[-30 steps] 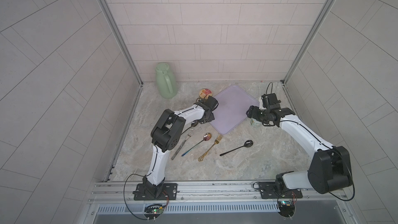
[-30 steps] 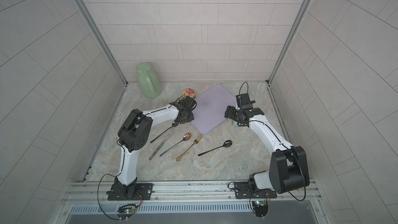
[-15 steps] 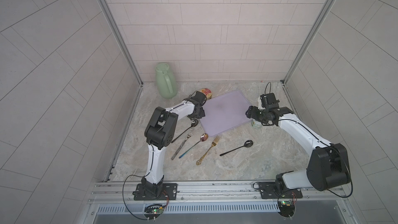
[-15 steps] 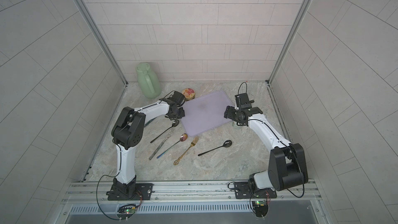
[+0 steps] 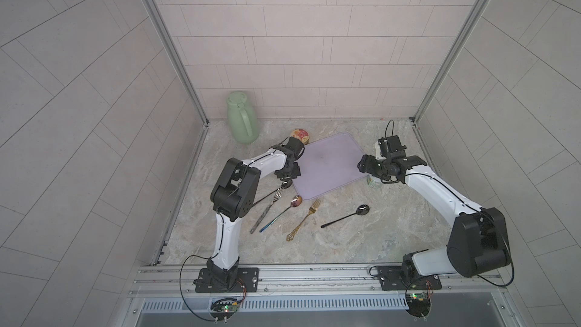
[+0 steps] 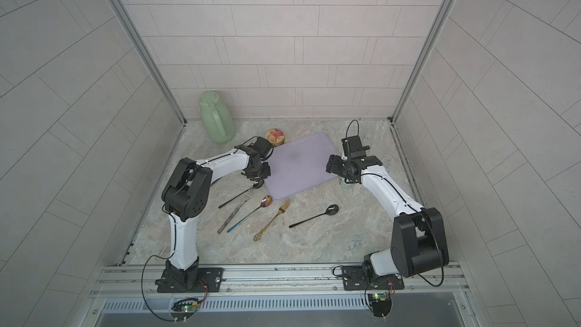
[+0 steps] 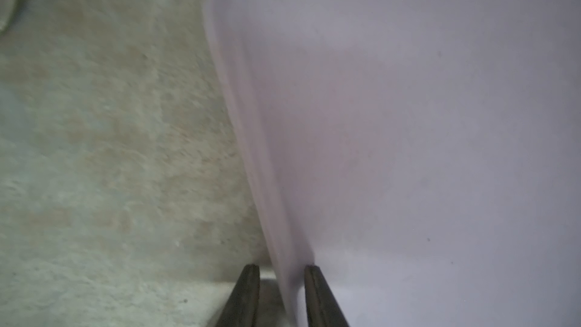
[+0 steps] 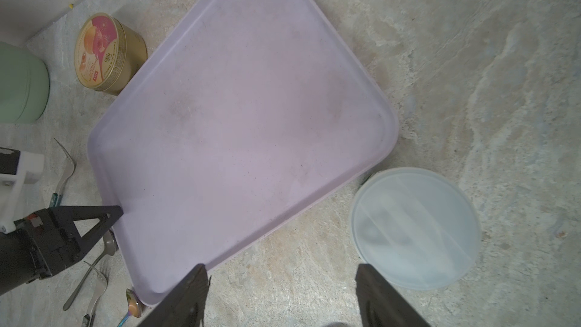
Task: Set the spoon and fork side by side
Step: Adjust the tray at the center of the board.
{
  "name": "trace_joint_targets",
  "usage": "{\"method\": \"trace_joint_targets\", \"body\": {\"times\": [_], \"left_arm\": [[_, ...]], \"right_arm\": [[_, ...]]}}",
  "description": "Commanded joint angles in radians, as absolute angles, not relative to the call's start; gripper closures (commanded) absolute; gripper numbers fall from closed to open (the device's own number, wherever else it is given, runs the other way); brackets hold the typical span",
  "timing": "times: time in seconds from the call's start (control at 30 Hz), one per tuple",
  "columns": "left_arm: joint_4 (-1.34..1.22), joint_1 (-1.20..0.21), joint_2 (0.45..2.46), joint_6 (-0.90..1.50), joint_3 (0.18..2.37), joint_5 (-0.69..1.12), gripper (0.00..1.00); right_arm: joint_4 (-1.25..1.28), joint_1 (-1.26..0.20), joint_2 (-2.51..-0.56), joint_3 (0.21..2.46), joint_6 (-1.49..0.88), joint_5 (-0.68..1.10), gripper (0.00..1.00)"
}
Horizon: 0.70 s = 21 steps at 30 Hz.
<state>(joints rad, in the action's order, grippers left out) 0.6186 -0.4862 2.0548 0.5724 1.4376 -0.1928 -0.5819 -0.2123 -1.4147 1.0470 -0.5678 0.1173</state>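
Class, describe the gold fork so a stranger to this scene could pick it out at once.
Find the big lilac tray. Just in front of its near edge lies the gold fork, between a blue-handled spoon and a black spoon. It alone is gold, with a curly handle.

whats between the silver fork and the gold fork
The blue-handled spoon lies between the silver fork and the gold fork, angled much like them. Both top views show it.

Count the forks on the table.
3: a silver fork beside the blue-handled spoon, a gold fork between that spoon and the rightmost black spoon, and a teal-handled fork left of the tray. The last is mostly hidden by the left arm in the top views.
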Motion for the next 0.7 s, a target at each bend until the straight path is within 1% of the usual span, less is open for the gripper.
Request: {"method": "trace_joint_targets", "body": {"times": [0.0,0.13,0.23,0.3,0.43,0.5,0.6,0.67], "left_arm": [[0.661,-0.502,2.051,0.602,1.407,-0.17,0.72],[0.667,-0.523,2.067,0.603,1.412,-0.178,0.73],[0.678,-0.522,2.067,0.598,1.404,-0.197,0.78],[0.694,-0.518,2.062,0.585,1.399,-0.22,0.85],[0.688,-0.482,2.045,0.537,1.369,-0.224,0.93],[0.669,-0.456,2.036,0.489,1.355,-0.191,0.93],[0.672,-0.423,2.048,0.429,1.369,-0.175,0.99],[0.67,-0.403,2.063,0.403,1.379,-0.149,1.0]], "right_arm": [[-0.592,-0.225,-1.425,1.078,-0.565,0.109,0.23],[-0.594,-0.227,-1.424,1.082,-0.565,0.106,0.23],[-0.599,-0.227,-1.424,1.081,-0.56,0.1,0.23],[-0.602,-0.227,-1.423,1.081,-0.556,0.095,0.23],[-0.607,-0.227,-1.424,1.081,-0.549,0.089,0.23],[-0.601,-0.227,-1.425,1.074,-0.549,0.087,0.23],[-0.59,-0.226,-1.431,1.059,-0.555,0.089,0.23],[-0.587,-0.226,-1.438,1.058,-0.555,0.095,0.23]]}}
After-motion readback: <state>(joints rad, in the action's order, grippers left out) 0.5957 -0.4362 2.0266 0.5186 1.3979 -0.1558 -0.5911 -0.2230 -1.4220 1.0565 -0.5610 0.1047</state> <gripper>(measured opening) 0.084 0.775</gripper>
